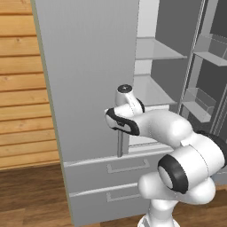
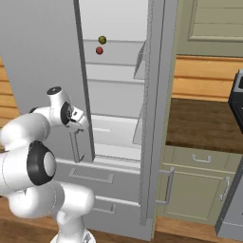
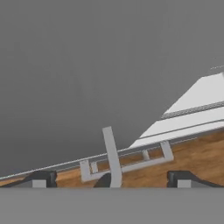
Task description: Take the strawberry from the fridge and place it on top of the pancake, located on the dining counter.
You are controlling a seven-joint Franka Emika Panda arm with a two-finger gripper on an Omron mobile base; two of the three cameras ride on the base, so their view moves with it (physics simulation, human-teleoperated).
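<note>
Left base view: you see the fridge, right door swung open, arm before the closed left door | Right base view: the strawberry sits on an upper shelf just below a green fruit | Hand view: the gripper spread wide, empty, straddling the door handle.

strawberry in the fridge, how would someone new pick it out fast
Look into the open right half of the tall grey fridge, at the upper shelf. Two tiny round fruits sit there close together; the strawberry is the red, lower one, below the olive-green fruit.
</note>
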